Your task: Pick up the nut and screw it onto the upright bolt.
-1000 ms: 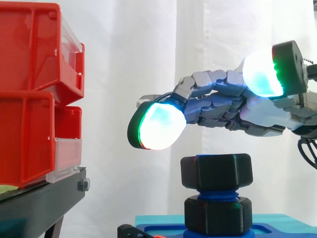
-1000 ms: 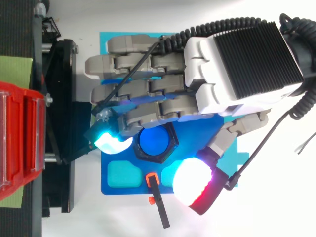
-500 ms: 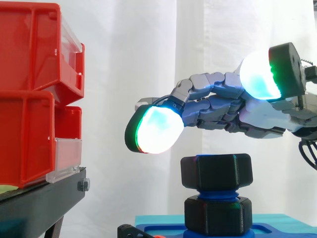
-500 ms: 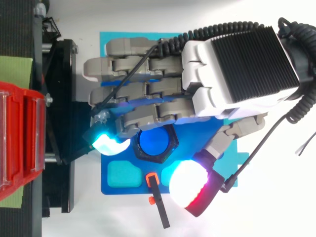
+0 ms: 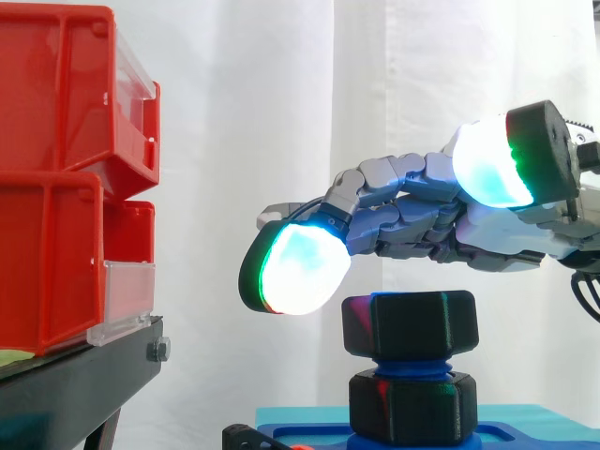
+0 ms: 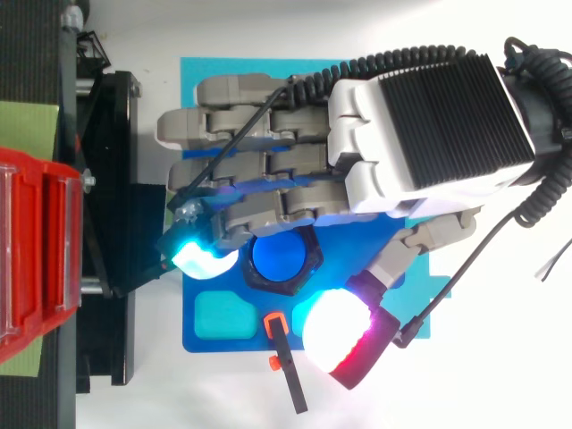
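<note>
Side view shows the hand (image 5: 497, 242) hovering just above the black nut (image 5: 410, 323), fingers extended and grasping nothing, likely poised to close round the nut, which sits atop the upright bolt (image 6: 281, 257).

A white fabric curtain (image 5: 281, 112) hangs behind everything in the side view, brightly and evenly lit, and falls in soft vertical folds. At the left of that view two red plastic bins are stacked, the upper bin (image 5: 56, 94) directly above the lower bin (image 5: 47, 262). Each has a clear plastic front panel (image 5: 127, 300). They rest on a black stand (image 5: 75, 384), and a small silver screw head (image 5: 157, 351) shows on its near edge. From above, the stand runs down the left side, with a pale green sheet (image 6: 31, 125) lying on it beneath the bins. The white table (image 6: 179, 402) is bright, almost glaring toward the right.
</note>
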Controlling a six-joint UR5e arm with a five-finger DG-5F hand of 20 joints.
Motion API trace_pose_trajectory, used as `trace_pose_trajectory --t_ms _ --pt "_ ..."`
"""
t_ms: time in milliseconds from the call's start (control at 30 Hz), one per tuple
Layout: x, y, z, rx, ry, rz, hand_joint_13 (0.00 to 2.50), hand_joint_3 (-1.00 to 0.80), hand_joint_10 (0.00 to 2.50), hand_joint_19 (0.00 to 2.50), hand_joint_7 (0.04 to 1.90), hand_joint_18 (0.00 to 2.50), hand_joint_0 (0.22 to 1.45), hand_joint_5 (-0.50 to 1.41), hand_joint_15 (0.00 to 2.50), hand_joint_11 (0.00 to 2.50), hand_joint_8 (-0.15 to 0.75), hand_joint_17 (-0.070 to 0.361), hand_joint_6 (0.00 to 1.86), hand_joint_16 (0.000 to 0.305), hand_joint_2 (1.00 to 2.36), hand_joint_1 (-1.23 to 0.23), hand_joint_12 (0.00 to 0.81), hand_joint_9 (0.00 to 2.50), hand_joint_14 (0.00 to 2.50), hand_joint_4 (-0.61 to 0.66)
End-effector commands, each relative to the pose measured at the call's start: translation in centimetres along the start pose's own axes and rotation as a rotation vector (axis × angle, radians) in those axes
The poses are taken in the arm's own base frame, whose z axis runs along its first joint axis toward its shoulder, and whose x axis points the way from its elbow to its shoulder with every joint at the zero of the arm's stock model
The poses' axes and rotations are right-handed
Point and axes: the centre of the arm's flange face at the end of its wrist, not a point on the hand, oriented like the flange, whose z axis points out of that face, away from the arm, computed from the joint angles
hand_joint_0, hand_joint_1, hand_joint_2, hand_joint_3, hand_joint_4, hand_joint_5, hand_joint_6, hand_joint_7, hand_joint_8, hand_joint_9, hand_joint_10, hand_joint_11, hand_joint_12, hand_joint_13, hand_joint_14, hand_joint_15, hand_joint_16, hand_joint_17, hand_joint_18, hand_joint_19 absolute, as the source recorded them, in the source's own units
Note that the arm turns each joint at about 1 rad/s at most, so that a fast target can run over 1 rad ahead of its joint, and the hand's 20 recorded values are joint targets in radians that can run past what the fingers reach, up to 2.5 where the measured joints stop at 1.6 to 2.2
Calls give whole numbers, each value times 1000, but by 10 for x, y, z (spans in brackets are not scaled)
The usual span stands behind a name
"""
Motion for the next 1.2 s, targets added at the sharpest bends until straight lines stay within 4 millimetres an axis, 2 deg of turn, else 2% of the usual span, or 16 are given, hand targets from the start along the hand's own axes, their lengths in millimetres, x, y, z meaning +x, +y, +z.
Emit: trace_pose_trajectory --t_ms 0,600,800,1167 --pt "0 1 1 -1 1 -5 0 -500 0 0 699 0 472 -145 0 0 189 81 502 36 1000 -91 287 277 0 184" --pt "7 8 4 33 5 1 16 -500 0 0 709 0 473 -144 0 0 192 80 502 35 1000 -100 287 286 0 189" --pt "30 -1 3 44 34 12 36 -500 0 0 717 0 475 -141 0 0 194 78 502 35 1000 -114 286 304 0 189" --pt "29 -1 4 34 25 38 48 -500 0 0 721 0 476 -140 0 0 197 77 502 34 1000 -113 285 310 0 192"
